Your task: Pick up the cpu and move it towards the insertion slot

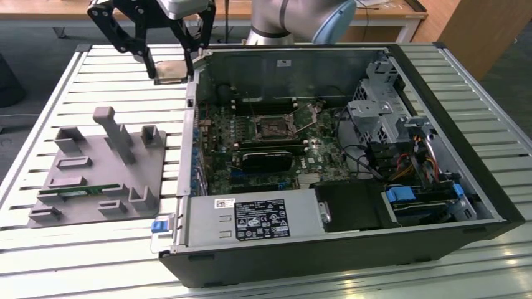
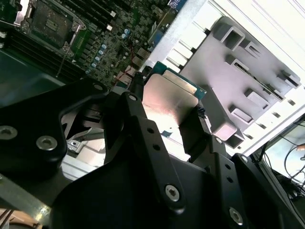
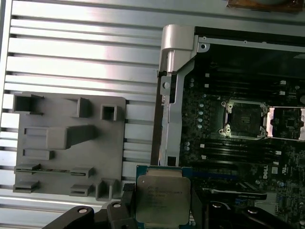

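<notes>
Over the slatted counter [image 1: 99, 68], toward the exterior view's left, sat the grey plastic tray [image 1: 91, 187] with its upright posts and pockets; a long thin green memory stick [image 1: 86, 190] lay in one of its narrow front grooves, and the small square recess nearer the middle looked bare. Above and beyond the tray, just outside the open computer case [image 1: 432, 205], hung the pincer [image 1: 174, 70] — its two black fingers [image 1: 149, 65] closed on opposite edges of the cpu [image 1: 172, 70], which was held clear of the counter, face roughly level.

Both wrist views showed the grip more plainly: the cpu [image 3: 163, 199] rode between the fingertips with its silver-grey lid [image 2: 167, 102] exposed and a rim of green board showing around it. By the look of it, the chip was light, rigid and smooth-sided, so a pinch across two opposite edges was the sensible hold; the metal lid could take contact, but the underside contacts are likely delicate and the flat edges offered little to stop slipping if it tilted.

Further to the exterior view's right, inside the case, the motherboard [image 1: 249, 134] lay flat with the insertion slot [image 1: 272, 128] near its middle — a square silver frame with a dark centre, apparently unfilled. The cpu was well apart from it, outside the case wall. A long black card [image 1: 264, 161] sat just below the slot, and the drive cage [image 1: 378, 115] and cable bundles filled the case's far right side.
</notes>
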`<act>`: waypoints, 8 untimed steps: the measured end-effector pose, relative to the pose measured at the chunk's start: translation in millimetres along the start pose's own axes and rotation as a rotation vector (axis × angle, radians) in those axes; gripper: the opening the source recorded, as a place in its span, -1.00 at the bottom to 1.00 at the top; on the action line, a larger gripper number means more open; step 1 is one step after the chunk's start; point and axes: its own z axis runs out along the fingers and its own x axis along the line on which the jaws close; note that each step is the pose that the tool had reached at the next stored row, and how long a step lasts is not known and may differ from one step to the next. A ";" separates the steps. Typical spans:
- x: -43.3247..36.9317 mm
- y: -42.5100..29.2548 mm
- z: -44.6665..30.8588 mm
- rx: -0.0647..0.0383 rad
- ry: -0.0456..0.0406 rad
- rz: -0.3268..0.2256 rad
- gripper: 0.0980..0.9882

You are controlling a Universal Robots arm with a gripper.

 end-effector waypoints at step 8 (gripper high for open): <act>-8.8 -0.6 0.0 0.000 0.0000 0.000 0.01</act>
